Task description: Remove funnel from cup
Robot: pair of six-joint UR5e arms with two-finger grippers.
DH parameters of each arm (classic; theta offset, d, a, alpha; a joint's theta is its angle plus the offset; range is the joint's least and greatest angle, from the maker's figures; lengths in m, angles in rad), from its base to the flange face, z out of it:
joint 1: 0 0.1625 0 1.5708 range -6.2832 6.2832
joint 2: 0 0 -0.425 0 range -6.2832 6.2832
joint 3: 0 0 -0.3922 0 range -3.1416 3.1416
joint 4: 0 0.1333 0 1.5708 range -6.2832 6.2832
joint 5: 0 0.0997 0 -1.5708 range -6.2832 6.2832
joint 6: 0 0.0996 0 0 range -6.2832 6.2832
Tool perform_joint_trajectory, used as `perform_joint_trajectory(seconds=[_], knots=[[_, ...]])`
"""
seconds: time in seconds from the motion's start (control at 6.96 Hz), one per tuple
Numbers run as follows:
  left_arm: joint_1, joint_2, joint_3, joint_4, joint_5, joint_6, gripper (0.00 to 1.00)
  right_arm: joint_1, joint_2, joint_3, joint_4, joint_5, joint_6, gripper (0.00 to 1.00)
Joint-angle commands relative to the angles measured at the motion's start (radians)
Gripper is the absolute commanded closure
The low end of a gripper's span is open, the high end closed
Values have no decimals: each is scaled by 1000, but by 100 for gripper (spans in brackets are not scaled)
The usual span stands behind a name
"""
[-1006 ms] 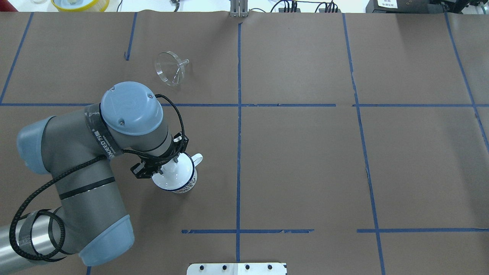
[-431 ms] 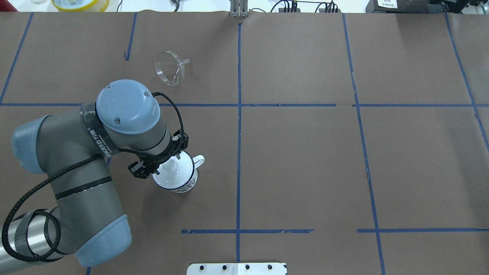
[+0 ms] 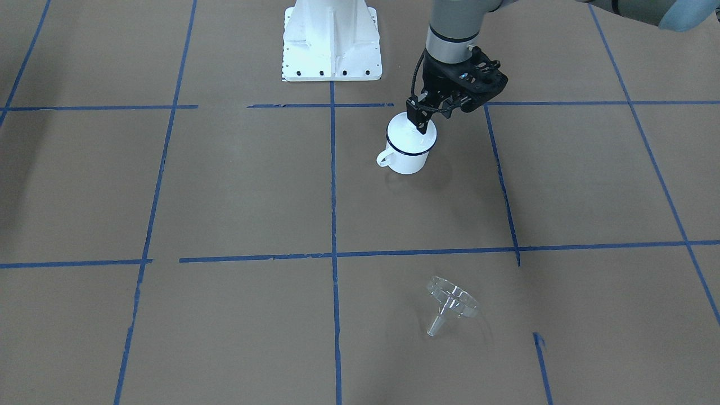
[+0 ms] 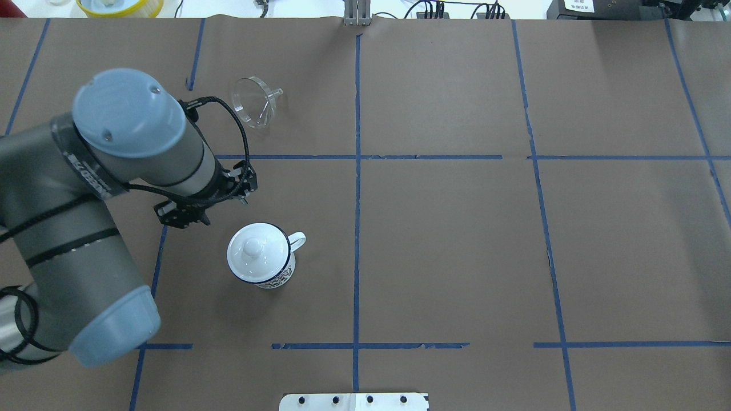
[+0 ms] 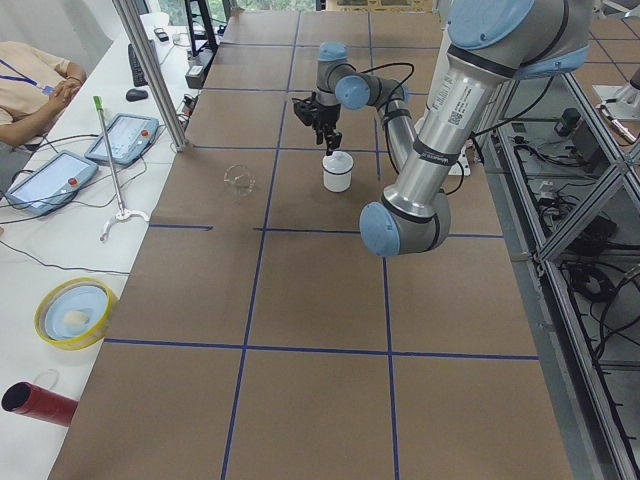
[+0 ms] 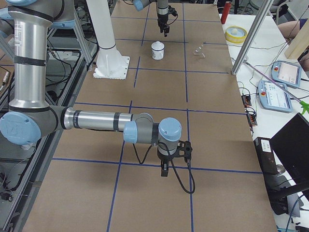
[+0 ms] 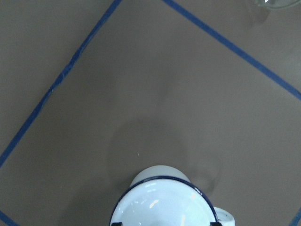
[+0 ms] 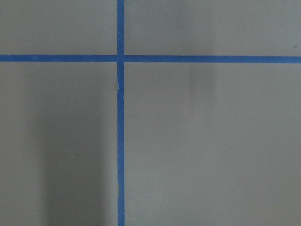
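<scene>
The clear funnel (image 4: 254, 103) lies on its side on the brown paper, far from the cup; it also shows in the front view (image 3: 450, 304). The white cup (image 4: 280, 275) with a dark blue rim stands upright, also in the front view (image 3: 408, 160). A white domed lid (image 4: 251, 246) with a knob sits on it. My left gripper (image 3: 422, 121) hangs raised above the cup, open and empty; from overhead (image 4: 203, 208) its fingers show. My right gripper (image 6: 164, 170) hangs over bare paper far away, open and empty.
A white mounting plate (image 4: 354, 401) sits at the robot's edge of the table. A yellow-rimmed bowl (image 4: 120, 5) sits past the far edge. Blue tape lines cross the paper. An operator (image 5: 30, 80) sits beside tablets off the table.
My left gripper has let go of the lid's knob and risen away from the cup. The lid stays on the cup. The funnel has not moved.
</scene>
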Motion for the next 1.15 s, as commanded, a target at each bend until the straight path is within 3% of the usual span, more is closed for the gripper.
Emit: perform_joint_trajectory(seconds=[0.0, 0.43, 0.72, 0.86, 1.01], knots=[[-226, 72, -3, -5, -118, 353, 31, 0, 0, 0, 0, 0, 0, 0], [-592, 222, 65, -5, -287, 991, 28, 0, 0, 0, 0, 0, 0, 0], [-801, 278, 206, -6, -315, 1394, 27, 0, 0, 0, 0, 0, 0, 0], [-901, 278, 313, -6, -315, 1572, 23, 0, 0, 0, 0, 0, 0, 0], [-978, 290, 375, -9, -315, 1690, 10, 0, 0, 0, 0, 0, 0, 0]])
